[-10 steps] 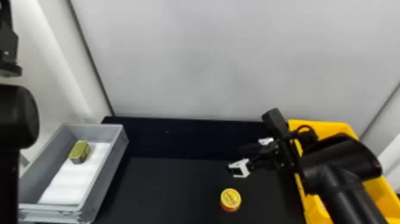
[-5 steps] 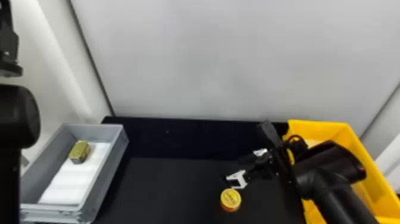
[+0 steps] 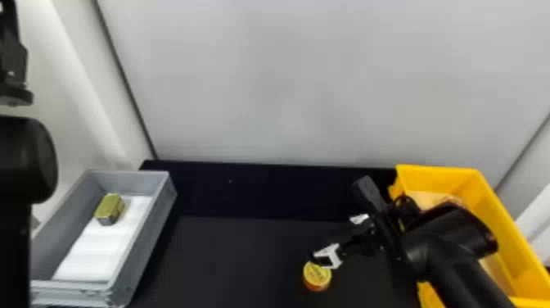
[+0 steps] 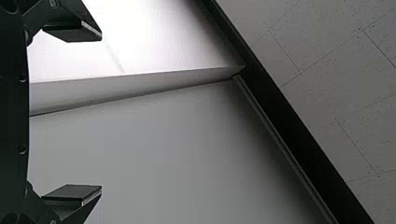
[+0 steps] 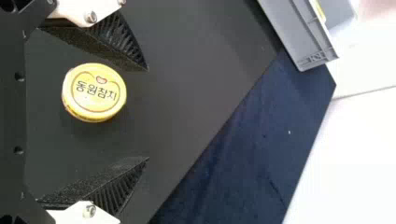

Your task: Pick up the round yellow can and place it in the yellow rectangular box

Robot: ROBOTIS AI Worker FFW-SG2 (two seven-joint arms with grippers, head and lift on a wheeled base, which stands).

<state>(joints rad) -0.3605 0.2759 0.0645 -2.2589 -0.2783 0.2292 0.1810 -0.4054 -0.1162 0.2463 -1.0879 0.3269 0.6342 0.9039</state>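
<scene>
The round yellow can stands on the dark table, and my right gripper is just above and behind it, one finger by the can's far edge. In the right wrist view the can lies between the two spread fingers of my right gripper, nearer the upper one, and is not gripped. The yellow rectangular box is at the right, partly hidden behind the right arm. My left gripper is raised at the far left edge; in the left wrist view the left gripper is open with nothing between its fingers.
A grey tray sits on the left with a small gold box-shaped can and white padding inside. A pale wall rises behind the table.
My right gripper has moved down toward the can. The can, the containers and my left arm have kept their places.
</scene>
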